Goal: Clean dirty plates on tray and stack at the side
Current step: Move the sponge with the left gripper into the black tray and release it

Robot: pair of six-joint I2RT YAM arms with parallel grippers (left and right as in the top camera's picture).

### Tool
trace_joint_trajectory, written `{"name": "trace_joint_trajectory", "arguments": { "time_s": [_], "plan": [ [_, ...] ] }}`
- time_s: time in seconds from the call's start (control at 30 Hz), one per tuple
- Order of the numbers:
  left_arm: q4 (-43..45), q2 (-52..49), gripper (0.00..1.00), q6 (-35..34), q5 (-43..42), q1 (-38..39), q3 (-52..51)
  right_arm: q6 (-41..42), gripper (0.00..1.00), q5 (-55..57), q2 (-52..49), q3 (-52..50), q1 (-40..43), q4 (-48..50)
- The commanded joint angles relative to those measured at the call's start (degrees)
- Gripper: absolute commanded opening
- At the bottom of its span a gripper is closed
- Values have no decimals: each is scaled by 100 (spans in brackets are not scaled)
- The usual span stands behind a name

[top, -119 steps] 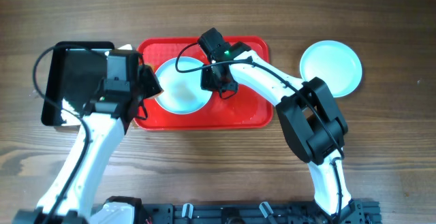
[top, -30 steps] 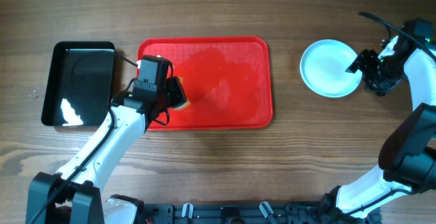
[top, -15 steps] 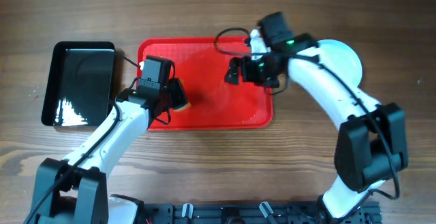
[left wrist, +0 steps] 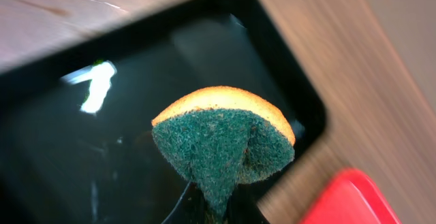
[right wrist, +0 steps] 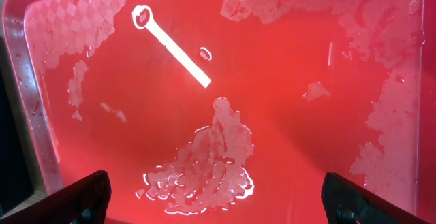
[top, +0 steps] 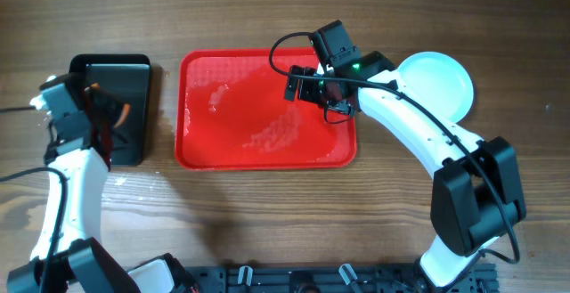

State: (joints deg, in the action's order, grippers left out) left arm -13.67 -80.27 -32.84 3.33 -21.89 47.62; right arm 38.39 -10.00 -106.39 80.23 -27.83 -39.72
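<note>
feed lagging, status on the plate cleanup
Left gripper shut on sponge over black bin. Right gripper open over red tray. Tray wet, bare; plates on table to its right. Nothing blocking.

No readable text or numbers (tray (top: 223, 142) and bin (top: 134, 75) unmarked).

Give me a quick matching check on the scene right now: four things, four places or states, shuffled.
Things:
1. sponge
2. tray
3. plates
4. bin

Places or states:
A. on the bare wood, right of the tray
B. red, wet, nothing on it
C. held above the bin
D. black, left of the tray

Pairs: 1-C, 2-B, 3-A, 4-D
</note>
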Motion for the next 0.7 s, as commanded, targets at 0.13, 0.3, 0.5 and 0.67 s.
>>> {"name": "trace_joint_trajectory", "arguments": {
  "time_s": [0.13,0.3,0.5,0.67],
  "plan": [
    [785,-1235,24,107,289,-481,7,79,100,125,83,0,11,31],
    [922,-1263,64,107,-361,-481,7,76,100,125,83,0,11,26],
    [511,13,74,98,-723,-481,7,81,100,120,83,0,11,26],
    [-1019,2284,96,-1091,-984,-481,7,186,100,-111,87,2,11,31]
  ]
}}
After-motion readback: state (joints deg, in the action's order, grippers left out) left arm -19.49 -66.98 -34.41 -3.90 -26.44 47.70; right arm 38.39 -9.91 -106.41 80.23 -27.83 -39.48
